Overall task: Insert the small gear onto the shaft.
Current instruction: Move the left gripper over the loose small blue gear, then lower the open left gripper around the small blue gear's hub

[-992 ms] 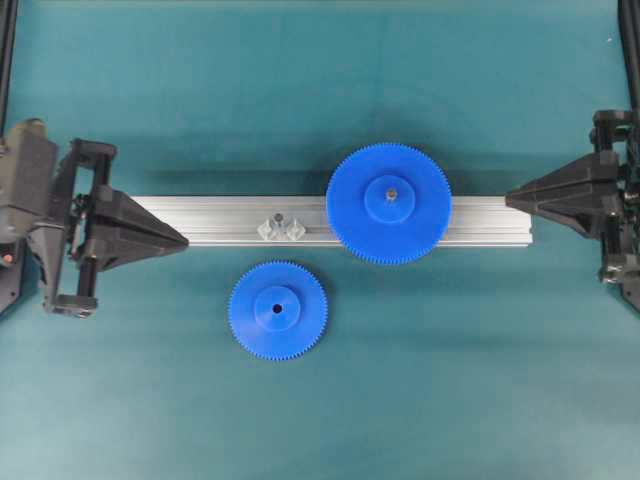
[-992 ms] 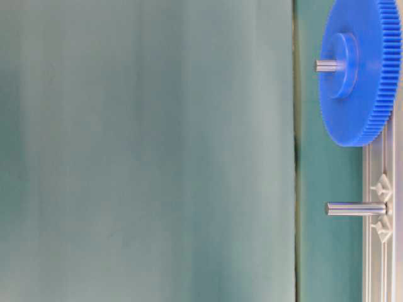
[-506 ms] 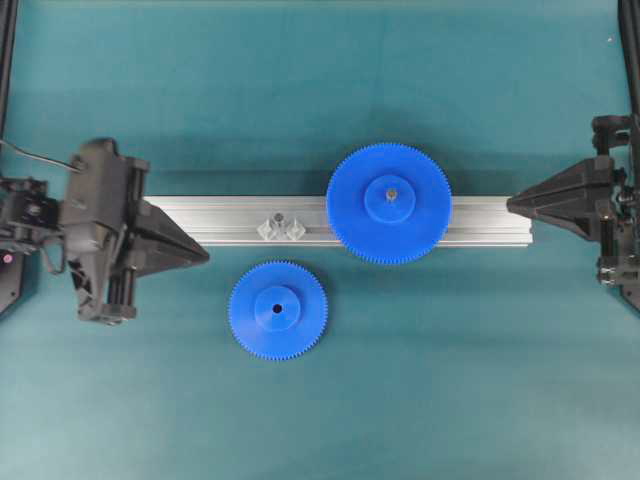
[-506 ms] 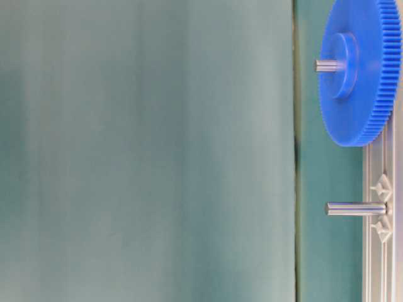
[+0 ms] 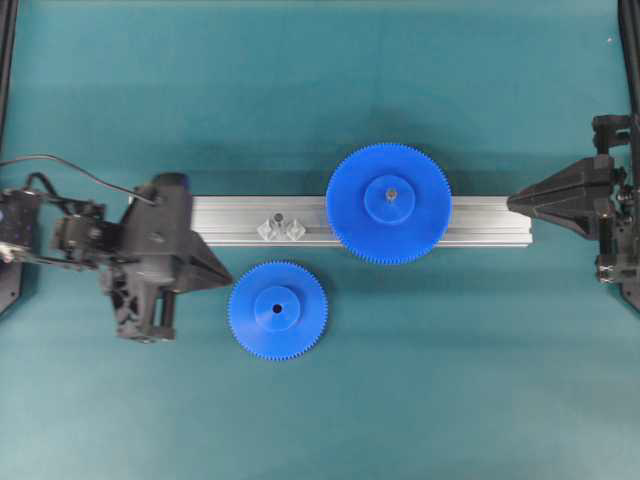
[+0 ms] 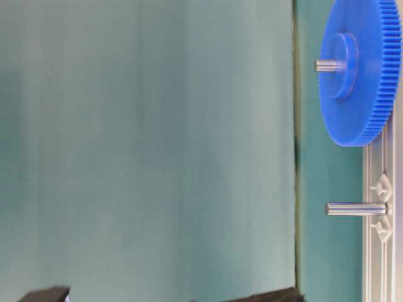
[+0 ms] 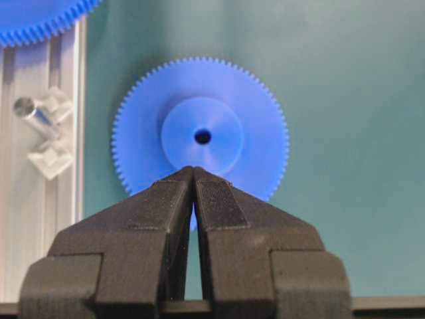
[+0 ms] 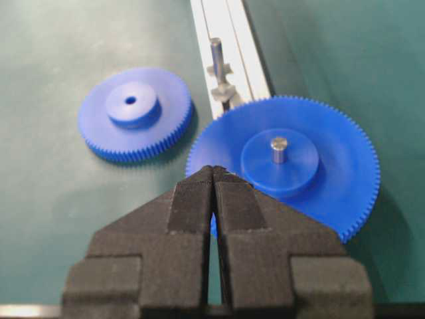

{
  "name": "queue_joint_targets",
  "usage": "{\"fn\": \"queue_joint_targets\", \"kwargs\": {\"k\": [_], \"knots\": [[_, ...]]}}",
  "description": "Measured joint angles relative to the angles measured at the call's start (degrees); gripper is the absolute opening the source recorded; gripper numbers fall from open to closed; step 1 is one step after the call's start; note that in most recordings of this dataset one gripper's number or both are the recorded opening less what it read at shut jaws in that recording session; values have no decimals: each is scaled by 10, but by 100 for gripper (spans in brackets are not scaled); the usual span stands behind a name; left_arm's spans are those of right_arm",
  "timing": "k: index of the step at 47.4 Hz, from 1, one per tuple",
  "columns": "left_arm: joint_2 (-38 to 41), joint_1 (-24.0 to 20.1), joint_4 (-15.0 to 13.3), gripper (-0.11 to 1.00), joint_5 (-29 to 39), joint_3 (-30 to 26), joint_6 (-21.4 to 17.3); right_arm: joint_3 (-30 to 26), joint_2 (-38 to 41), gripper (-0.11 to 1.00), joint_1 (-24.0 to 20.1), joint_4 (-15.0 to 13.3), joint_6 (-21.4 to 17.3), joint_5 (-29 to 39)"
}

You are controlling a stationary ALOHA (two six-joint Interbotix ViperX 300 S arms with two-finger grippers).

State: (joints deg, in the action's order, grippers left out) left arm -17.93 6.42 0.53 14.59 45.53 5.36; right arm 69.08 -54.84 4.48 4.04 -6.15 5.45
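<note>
A: Where does the left pincer (image 5: 228, 279) stand?

B: It points at the small gear (image 5: 277, 310), its tip just beside the toothed rim. In the left wrist view the two fingers (image 7: 219, 199) are pressed together with nothing between them, and the gear's hub and dark hole lie straight ahead of the tip.

A: And the shaft (image 5: 280, 219)?

B: It stands ahead of that pincer and off to one side, on the rail (image 5: 250, 221), between two clear faceted blocks. From table level it shows as a bare silver pin (image 6: 354, 208) with nothing on it. The small gear lies flat on the green mat (image 5: 320, 400), just beside the rail and apart from the shaft.

A: The right pincer (image 5: 510, 202)?

B: It hovers at the far end of the rail, fingers (image 8: 196, 199) also closed together on nothing. Directly ahead of its tip sits the big gear (image 8: 292, 166), on the rail with a grey pin poking through its hub; the small gear and the shaft lie beyond that.

A: Any brand, label or writing to read?

B: None can be made out on the gears, rail or pincers.
</note>
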Motion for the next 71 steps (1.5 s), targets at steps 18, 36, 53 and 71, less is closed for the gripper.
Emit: {"fn": "queue_joint_targets", "kwargs": {"k": [18,36,53,71], "knots": [[87,0,0,12,50,-66,0,0,0,4,1,0,0,0],[138,0,0,12,106,-116,0,1,0,4,0,-1,0,0],[215,1,0,12,183,-186,-3,1,-1,4,1,-1,0,1],[264,2,0,12,236,-240,-20,1,-2,4,1,-1,0,1]]}}
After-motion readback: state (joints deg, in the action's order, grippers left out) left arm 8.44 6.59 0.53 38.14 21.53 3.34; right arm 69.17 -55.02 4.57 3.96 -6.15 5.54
